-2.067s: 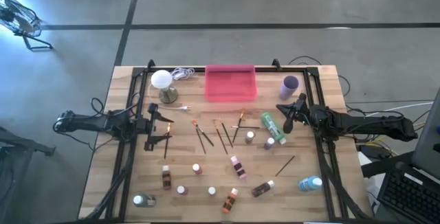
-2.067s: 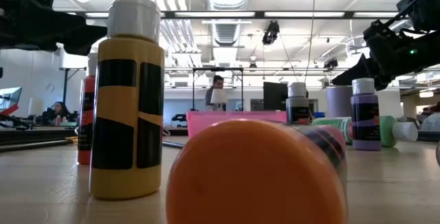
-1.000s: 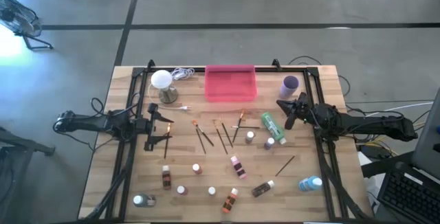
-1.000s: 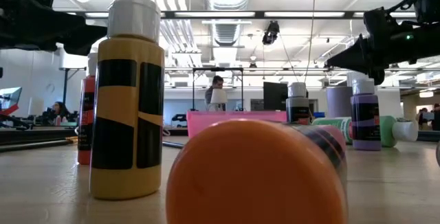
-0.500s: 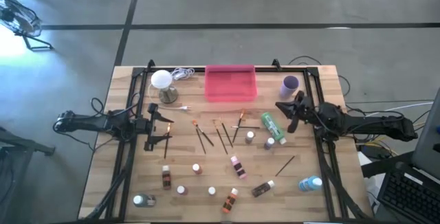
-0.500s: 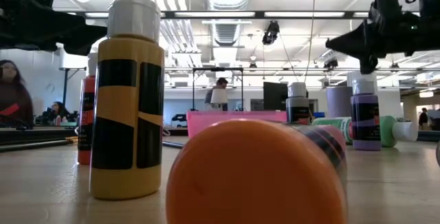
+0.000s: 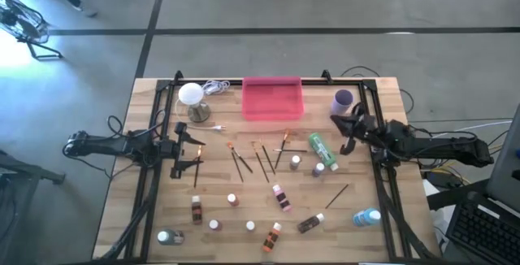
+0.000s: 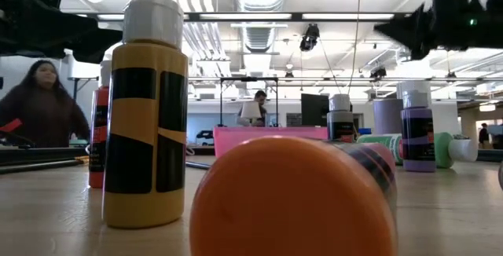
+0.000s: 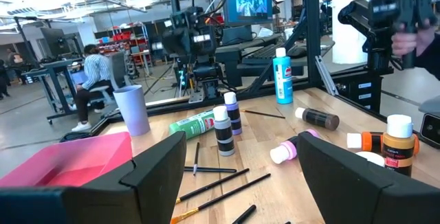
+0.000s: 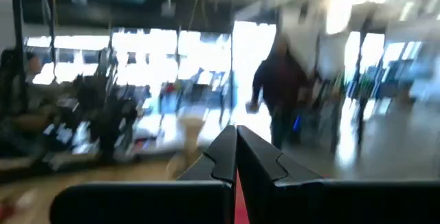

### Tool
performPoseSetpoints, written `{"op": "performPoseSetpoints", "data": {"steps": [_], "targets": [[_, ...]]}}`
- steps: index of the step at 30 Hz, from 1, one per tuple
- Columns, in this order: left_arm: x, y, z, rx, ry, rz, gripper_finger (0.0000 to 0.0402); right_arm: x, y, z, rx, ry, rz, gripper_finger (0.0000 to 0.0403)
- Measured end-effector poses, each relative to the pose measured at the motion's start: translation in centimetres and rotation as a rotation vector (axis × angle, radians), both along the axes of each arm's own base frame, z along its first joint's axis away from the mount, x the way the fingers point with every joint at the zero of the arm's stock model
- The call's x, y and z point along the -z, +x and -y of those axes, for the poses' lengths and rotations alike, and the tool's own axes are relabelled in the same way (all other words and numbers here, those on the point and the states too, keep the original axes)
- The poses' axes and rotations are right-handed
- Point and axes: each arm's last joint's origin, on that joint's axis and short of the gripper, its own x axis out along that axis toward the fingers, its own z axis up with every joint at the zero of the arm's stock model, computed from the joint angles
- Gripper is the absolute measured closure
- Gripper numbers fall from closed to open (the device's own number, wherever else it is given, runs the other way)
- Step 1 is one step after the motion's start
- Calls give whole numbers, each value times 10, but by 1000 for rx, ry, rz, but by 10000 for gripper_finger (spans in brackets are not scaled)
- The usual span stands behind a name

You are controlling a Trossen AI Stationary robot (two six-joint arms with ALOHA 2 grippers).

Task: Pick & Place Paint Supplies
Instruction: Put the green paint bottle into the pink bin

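Note:
Small white-capped bottles (image 7: 280, 196) stand and lie over the near half of the wooden table. A green bottle (image 7: 320, 150) lies on its side right of centre, and a blue bottle (image 7: 367, 216) stands near the right near corner. Thin brushes (image 7: 260, 158) lie flat at the centre. My left gripper (image 7: 185, 153) hovers open at the left side, pointing at the brushes; in its wrist view (image 9: 240, 176) the green bottle (image 9: 194, 123) lies ahead. My right gripper (image 7: 345, 127) is shut, raised above the table beyond the green bottle; its fingertips (image 10: 236, 145) meet.
A pink tray (image 7: 272, 99) sits at the far edge, a white globe lamp (image 7: 192, 96) with its cord to its left, and a purple cup (image 7: 343, 100) to its right. Close to the low camera are a yellow-and-black bottle (image 8: 147, 115) and an orange cap (image 8: 295, 197). People move in the room behind.
My right gripper has risen and tipped from pointing a little below level to a little above it, drifting slightly toward the far edge and the purple cup. It has stayed shut. Nothing on the table has moved.

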Motion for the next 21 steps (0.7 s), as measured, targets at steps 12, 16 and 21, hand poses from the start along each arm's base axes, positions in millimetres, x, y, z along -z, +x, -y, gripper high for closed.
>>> {"op": "performPoseSetpoints", "data": {"steps": [12,16,21], "targets": [[0,0,0,-3,0,0,119,-7,-1,0,46,-105,28,394],[0,0,-1,-40,-2,5,119,-17,1,0,56,-129,45,394],[-1,0,-1,-51,-3,6,119,-21,13,2,50,-140,-14,394]]}}
